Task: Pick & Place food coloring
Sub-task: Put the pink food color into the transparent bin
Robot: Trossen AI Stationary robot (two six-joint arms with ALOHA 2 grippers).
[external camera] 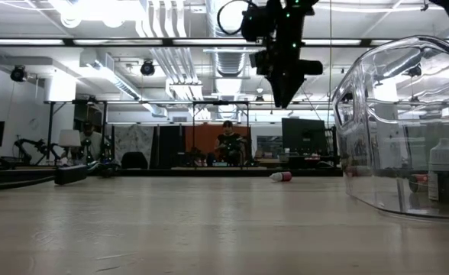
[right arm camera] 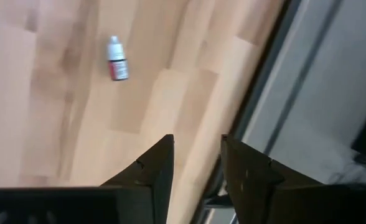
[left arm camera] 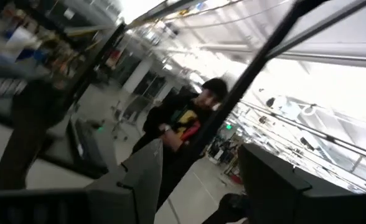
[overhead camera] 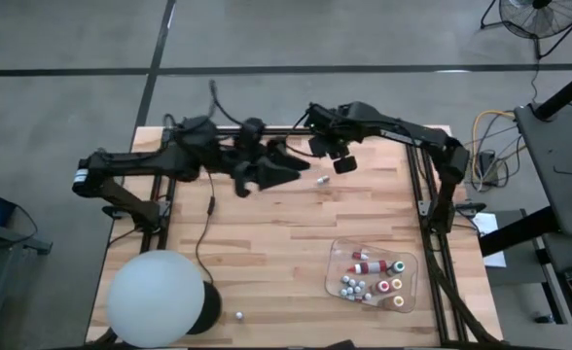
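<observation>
One bottle (right arm camera: 116, 60) lying loose beneath right gripper (right arm camera: 197, 163), slightly parted, empty; tray contents blurred.

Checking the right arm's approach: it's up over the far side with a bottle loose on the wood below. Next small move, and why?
Probably lower the right gripper toward the lone bottle lying on its side on the table. Its fingers stand apart with nothing between them, and it hangs well above the wood. The bottle sits off to one side of the fingers, so it likely needs centring first. The left gripper waits nearby.
</observation>
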